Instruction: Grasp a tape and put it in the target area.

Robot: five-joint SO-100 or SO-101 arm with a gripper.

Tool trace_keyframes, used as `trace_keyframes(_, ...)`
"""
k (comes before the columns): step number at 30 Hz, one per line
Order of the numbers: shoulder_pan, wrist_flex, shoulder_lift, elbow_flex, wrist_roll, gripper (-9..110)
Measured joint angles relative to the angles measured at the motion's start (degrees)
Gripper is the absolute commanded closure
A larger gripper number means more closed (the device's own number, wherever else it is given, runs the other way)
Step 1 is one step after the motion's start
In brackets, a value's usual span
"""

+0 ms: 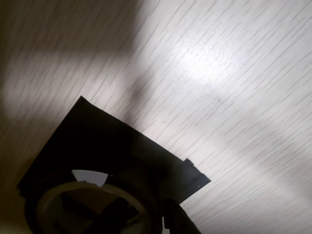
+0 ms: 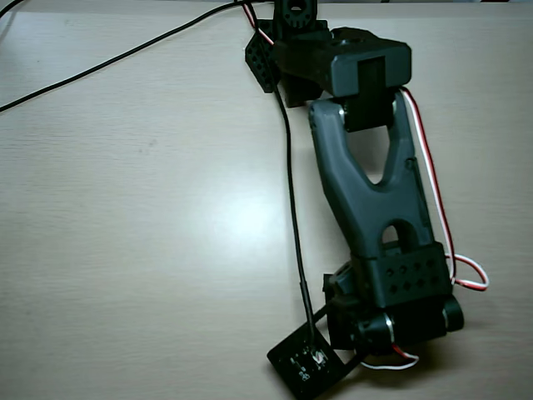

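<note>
In the wrist view the tape (image 1: 73,195), a black ring with a pale inner core, sits at the bottom left edge, partly cut off by the frame, and it lies over a dark square patch (image 1: 112,146) that may be the target area, though only a solid black shape with sharp corners shows here and I cannot tell for sure. Dark parts of the pincer (image 1: 146,219) cross the roll's hole and stand just to its right at the bottom edge; they appear to be touching the ring, but whether the fingers are spread or clamped on the roll I cannot tell. Beyond lies the pale wood-grain table (image 1: 219,73) with a bright glare spot. In the overhead view the arm (image 2: 371,192) stretches down the table (image 2: 125,233) toward the bottom edge, its small camera board (image 2: 304,362) beside the wrist; a black cable (image 2: 291,208) runs along it. The tape and the square are hidden under the arm there.
</note>
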Motion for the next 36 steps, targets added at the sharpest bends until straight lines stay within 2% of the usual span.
trace_keyframes(10, 0.4, 3.5, -0.4, -5.2, 0.0, 92)
trace_keyframes(19, 4.5, 16.5, -2.2, -28.5, 5.7, 92)
trace_keyframes(30, 19.4, 17.3, 11.3, -24.1, 13.7, 92)
trace_keyframes(36, 26.5, 17.2, 18.3, -20.8, 12.1, 95)
